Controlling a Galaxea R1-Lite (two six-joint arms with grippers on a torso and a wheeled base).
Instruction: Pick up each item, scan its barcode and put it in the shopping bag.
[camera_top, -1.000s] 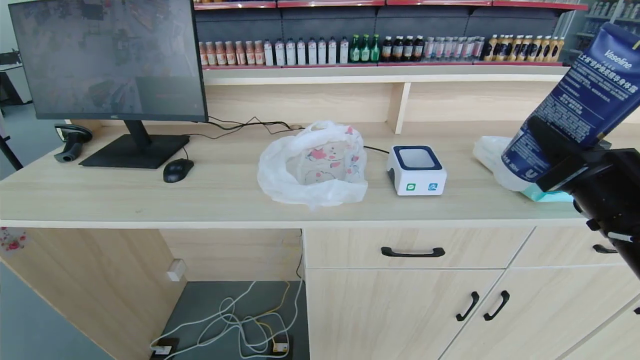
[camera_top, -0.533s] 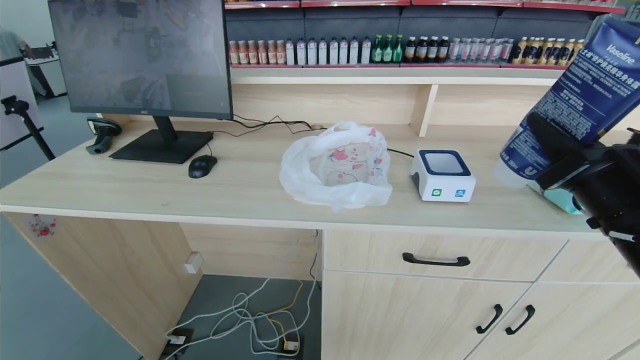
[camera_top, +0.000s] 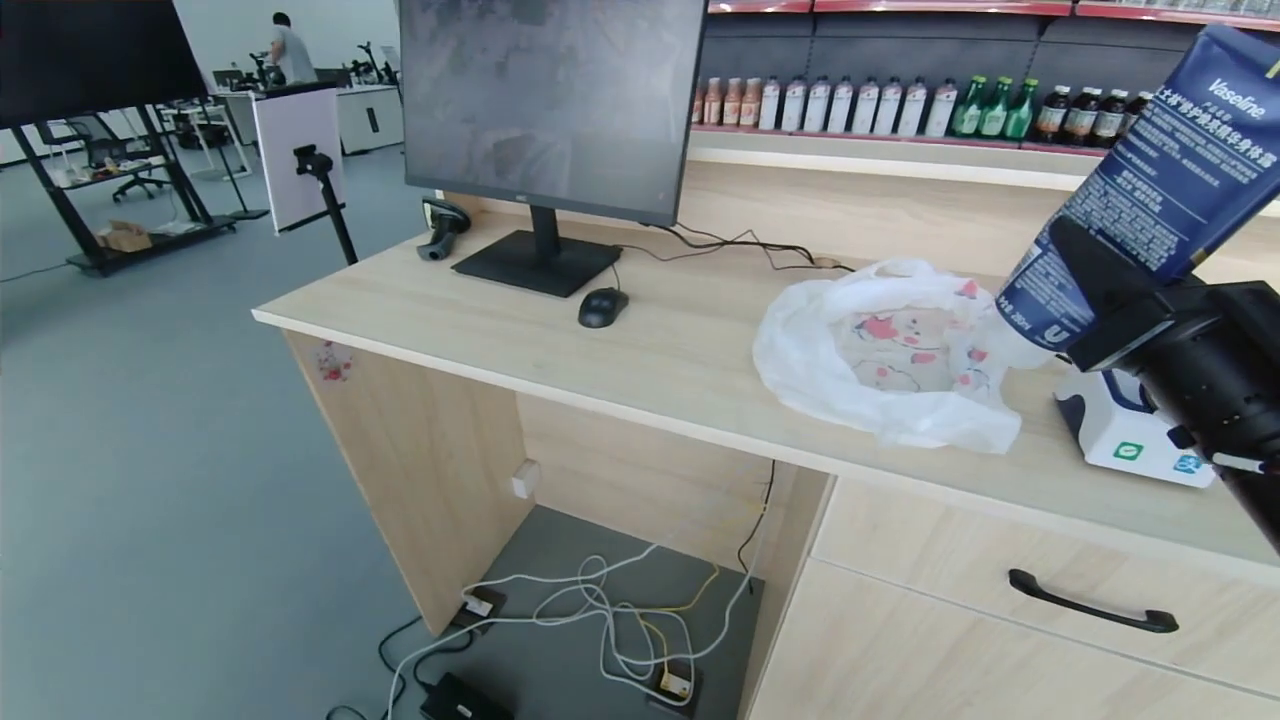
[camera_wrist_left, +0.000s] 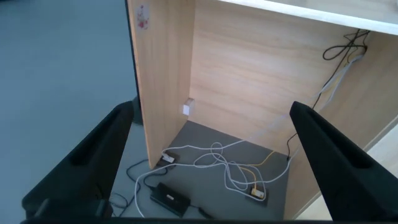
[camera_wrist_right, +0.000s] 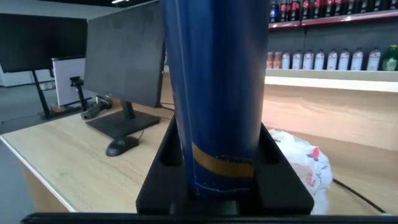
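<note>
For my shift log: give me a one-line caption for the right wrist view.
Right hand grips the blue tube; monitor, mouse and shopping bag sit on the counter beyond.

Glossy tube (camera_top: 1160, 170); thin plastic bag (camera_top: 800, 352); wood-grain counter (camera_top: 480, 310).

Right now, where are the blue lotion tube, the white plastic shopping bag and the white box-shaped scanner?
Blue lotion tube (camera_top: 1160, 165): head view, on its printed body.
White plastic shopping bag (camera_top: 805, 350): head view, on its plain white side.
White box-shaped scanner (camera_top: 1135, 448): head view, on its white front face.
</note>
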